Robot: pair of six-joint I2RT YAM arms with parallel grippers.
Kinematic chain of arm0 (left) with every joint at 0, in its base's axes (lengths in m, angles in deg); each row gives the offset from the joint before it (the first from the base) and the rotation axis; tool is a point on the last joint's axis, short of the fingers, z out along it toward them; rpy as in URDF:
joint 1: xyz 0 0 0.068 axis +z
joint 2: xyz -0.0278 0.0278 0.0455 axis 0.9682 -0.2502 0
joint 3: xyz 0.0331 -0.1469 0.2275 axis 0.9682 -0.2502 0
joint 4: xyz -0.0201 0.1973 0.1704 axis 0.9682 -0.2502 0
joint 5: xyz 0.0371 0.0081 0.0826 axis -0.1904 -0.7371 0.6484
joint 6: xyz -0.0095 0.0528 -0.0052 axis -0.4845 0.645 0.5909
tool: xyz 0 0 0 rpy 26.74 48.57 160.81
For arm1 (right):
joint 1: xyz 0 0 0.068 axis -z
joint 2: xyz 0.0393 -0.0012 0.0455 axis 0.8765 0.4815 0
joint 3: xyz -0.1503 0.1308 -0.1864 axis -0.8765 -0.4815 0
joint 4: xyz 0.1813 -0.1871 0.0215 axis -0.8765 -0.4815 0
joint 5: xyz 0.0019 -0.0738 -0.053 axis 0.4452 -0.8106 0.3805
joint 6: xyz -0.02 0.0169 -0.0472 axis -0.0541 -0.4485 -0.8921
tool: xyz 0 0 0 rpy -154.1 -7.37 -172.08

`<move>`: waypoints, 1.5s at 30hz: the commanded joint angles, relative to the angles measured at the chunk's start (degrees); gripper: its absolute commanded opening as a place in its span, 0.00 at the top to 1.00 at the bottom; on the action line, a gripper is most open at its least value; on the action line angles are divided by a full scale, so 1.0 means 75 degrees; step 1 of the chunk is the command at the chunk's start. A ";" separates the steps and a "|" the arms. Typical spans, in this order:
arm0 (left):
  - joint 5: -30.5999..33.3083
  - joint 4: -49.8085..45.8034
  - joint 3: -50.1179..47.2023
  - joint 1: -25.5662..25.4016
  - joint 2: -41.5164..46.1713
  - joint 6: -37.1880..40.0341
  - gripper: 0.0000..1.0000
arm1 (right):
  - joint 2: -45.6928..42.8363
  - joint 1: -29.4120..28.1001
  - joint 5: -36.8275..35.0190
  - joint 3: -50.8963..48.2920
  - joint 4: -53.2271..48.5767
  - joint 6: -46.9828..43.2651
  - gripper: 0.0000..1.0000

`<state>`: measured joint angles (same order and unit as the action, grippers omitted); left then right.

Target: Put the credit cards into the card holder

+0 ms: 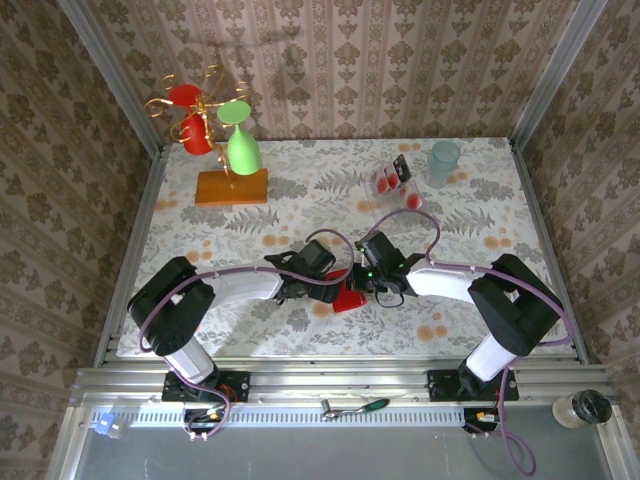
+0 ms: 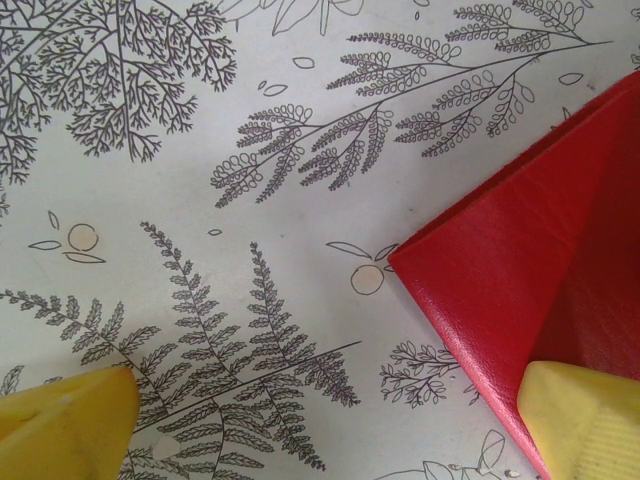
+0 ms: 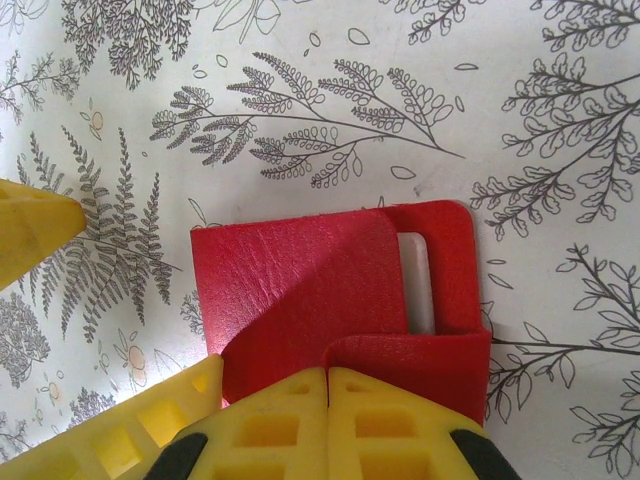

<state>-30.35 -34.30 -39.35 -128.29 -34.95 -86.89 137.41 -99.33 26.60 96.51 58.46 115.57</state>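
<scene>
Card holder: red, thin, light, floppy folding wallet, probably slick, lying mid-bench between the arms; right fingers clenched on its near folded edge, left fingers released, spread wide, one tip over its corner; best pinched along the stiffer fold.

At the tips of the right pincer we see the card holder: red, finely grained like leather, with a soft sheen; the pale card inside looks smooth. The pincer's yellow fingers look like matt moulded plastic, cut into square cells. Around them the desk wears a matt printed covering.
</scene>
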 commanded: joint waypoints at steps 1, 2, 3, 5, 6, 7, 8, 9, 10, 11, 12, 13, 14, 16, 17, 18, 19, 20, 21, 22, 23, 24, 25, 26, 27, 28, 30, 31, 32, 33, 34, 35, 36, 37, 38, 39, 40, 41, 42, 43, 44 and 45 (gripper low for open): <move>-0.0040 -0.0011 -0.0051 0.0028 -0.0433 -0.0012 0.00 | 0.0450 -0.0172 0.0206 -0.0334 -0.0810 0.0206 1.00; -0.0039 -0.0010 -0.0075 0.0029 -0.0432 -0.0009 0.00 | 0.0388 -0.0149 0.0272 -0.0260 -0.0822 0.0180 1.00; -0.0039 -0.0005 -0.0084 0.0029 -0.0433 -0.0013 0.00 | 0.0284 -0.0101 0.0352 -0.0182 -0.0850 0.0177 1.00; -0.0039 0.0014 -0.0109 0.0029 -0.0429 -0.0014 0.00 | 0.0072 -0.0013 0.0505 -0.0027 -0.0876 0.0136 1.00; -0.0051 0.0023 -0.0119 0.0026 -0.0426 -0.0023 0.00 | -0.0030 0.0054 0.0566 0.0060 -0.0892 0.0109 1.00; -0.0051 0.0036 -0.0138 0.0021 -0.0434 -0.0028 0.00 | -0.0162 0.0124 0.0625 0.0157 -0.0946 0.0113 1.00; -0.0062 0.0050 -0.0156 0.0029 -0.0434 -0.0029 0.00 | -0.0265 0.0209 0.0694 0.0250 -0.0963 0.0113 1.00; -0.0068 0.0070 -0.0165 0.0027 -0.0419 -0.0038 0.00 | -0.0349 0.0283 0.0742 0.0325 -0.1005 0.0124 1.00; -0.0083 0.0087 -0.0166 0.0028 -0.0424 -0.0049 0.00 | -0.0432 0.0380 0.0812 0.0397 -0.1018 0.0146 1.00; -0.0093 0.0108 -0.0178 0.0025 -0.0427 -0.0048 0.00 | -0.0510 0.0475 0.0883 0.0463 -0.1014 0.0157 1.00; -0.0092 0.0107 -0.0179 0.0027 -0.0437 -0.0048 0.00 | -0.0561 0.0551 0.0940 0.0536 -0.1023 0.0160 1.00; -0.0105 0.0106 -0.0178 0.0029 -0.0426 -0.0048 0.00 | -0.0614 0.0633 0.1002 0.0597 -0.1039 0.0144 1.00; -0.0104 0.0107 -0.0168 0.0027 -0.0426 -0.0048 0.00 | -0.0655 0.0688 0.1047 0.0659 -0.1065 0.0148 1.00; -0.0087 0.0115 -0.0171 0.0028 -0.0432 -0.0048 0.00 | -0.0672 0.0756 0.1165 0.0750 -0.1082 0.0131 1.00; -0.0098 0.0106 -0.0178 0.0026 -0.0434 -0.0039 0.00 | -0.0657 0.0768 0.1216 0.0775 -0.1086 0.0097 1.00; -0.0090 0.0103 -0.0169 0.0026 -0.0421 -0.0037 0.00 | -0.0632 0.0774 0.1251 0.0803 -0.1104 0.0079 1.00; -0.0095 0.0085 -0.0169 0.0015 -0.0415 -0.0036 0.00 | -0.0606 0.0767 0.1308 0.0791 -0.1077 0.0072 1.00; -0.0088 0.0089 -0.0180 0.0011 -0.0410 -0.0039 0.00 | -0.0577 0.0760 0.1368 0.0775 -0.1027 0.0082 1.00; -0.0084 0.0089 -0.0184 0.0006 -0.0393 -0.0047 0.00 | -0.0542 0.0757 0.1409 0.0744 -0.0986 0.0095 1.00; -0.0076 0.0083 -0.0178 0.0016 -0.0391 -0.0038 0.00 | -0.0514 0.0751 0.1457 0.0704 -0.0928 0.0109 1.00; -0.0075 0.0084 -0.0192 0.0010 -0.0390 -0.0039 0.00 | -0.0480 0.0740 0.1491 0.0668 -0.0881 0.0121 1.00; -0.0063 0.0089 -0.0193 0.0015 -0.0390 -0.0037 0.00 | -0.0437 0.0724 0.1489 0.0632 -0.0849 0.0129 1.00; -0.0063 0.0087 -0.0190 0.0007 -0.0393 -0.0047 0.00 | -0.0404 0.0700 0.1489 0.0603 -0.0817 0.0136 1.00; -0.0071 0.0083 -0.0191 0.0002 -0.0391 -0.0037 0.00 | -0.0377 0.0676 0.1500 0.0584 -0.0791 0.0137 1.00; -0.0065 0.0083 -0.0190 0.0002 -0.0393 -0.0028 0.00 | -0.0330 0.0653 0.1489 0.0562 -0.0758 0.0136 1.00; -0.0064 0.0076 -0.0190 -0.0004 -0.0390 -0.0025 0.00 | -0.0289 0.0631 0.1472 0.0539 -0.0746 0.0136 1.00; -0.0053 0.0059 -0.0178 -0.0001 -0.0384 -0.0025 0.00 | -0.0211 0.0605 0.1403 0.0484 -0.0719 0.0111 1.00; -0.0051 0.0056 -0.0180 0.0003 -0.0378 -0.0025 0.00 | -0.0164 0.0602 0.1360 0.0450 -0.0718 0.0076 1.00; -0.0051 0.0049 -0.0178 0.0010 -0.0367 -0.0013 0.00 | -0.0120 0.0604 0.1300 0.0410 -0.0713 0.0055 1.00; -0.0051 0.0037 -0.0176 -0.0006 -0.0356 -0.0013 0.00 | -0.0072 0.0604 0.1220 0.0348 -0.0719 0.0032 1.00; -0.0051 0.0031 -0.0169 0.0005 -0.0345 -0.0013 0.00 | -0.0037 0.0604 0.1140 0.0291 -0.0715 -0.0008 1.00; -0.0051 0.0026 -0.0166 0.0005 -0.0336 -0.0013 0.00 | -0.0006 0.0604 0.1079 0.0242 -0.0719 -0.0033 1.00; -0.0051 0.0018 -0.0166 0.0000 -0.0332 -0.0007 0.00 | 0.0041 0.0604 0.1019 0.0178 -0.0718 -0.0061 1.00; -0.0042 0.0005 -0.0166 0.0011 -0.0315 -0.0013 0.00 | 0.0052 0.0603 0.0987 0.0108 -0.0681 -0.0075 1.00; -0.0033 -0.0020 -0.0156 0.0008 -0.0295 -0.0003 0.00 | 0.0065 0.0604 0.0934 0.0031 -0.0652 -0.0078 1.00; -0.0028 -0.0033 -0.0157 0.0016 -0.0275 -0.0001 0.00 | 0.0076 0.0613 0.0901 -0.0038 -0.0619 -0.0081 1.00; -0.0016 -0.0064 -0.0149 0.0021 -0.0250 0.0011 0.00 | 0.0077 0.0617 0.0846 -0.0124 -0.0586 -0.0064 1.00; -0.0016 -0.0068 -0.0140 0.0018 -0.0226 0.0032 0.00 | 0.0089 0.0627 0.0804 -0.0174 -0.0562 -0.0063 1.00; -0.0016 -0.0101 -0.0104 0.0038 -0.0200 0.0045 0.00 | 0.0095 0.0648 0.0775 -0.0239 -0.0540 -0.0063 1.00; -0.0016 -0.0129 -0.0067 0.0055 -0.0160 0.0058 0.00 | 0.0099 0.0676 0.0763 -0.0298 -0.0499 -0.0050 1.00; -0.0016 -0.0155 -0.0018 0.0071 -0.0119 0.0080 0.00 | 0.0099 0.0684 0.0751 -0.0349 -0.0463 -0.0041 1.00; -0.0027 -0.0167 0.0016 0.0086 -0.0090 0.0092 0.00 | 0.0093 0.0704 0.0736 -0.0384 -0.0444 -0.0039 1.00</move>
<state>-30.92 -31.59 -39.35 -128.24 -35.61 -86.98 136.82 -94.32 34.36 95.98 57.23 115.85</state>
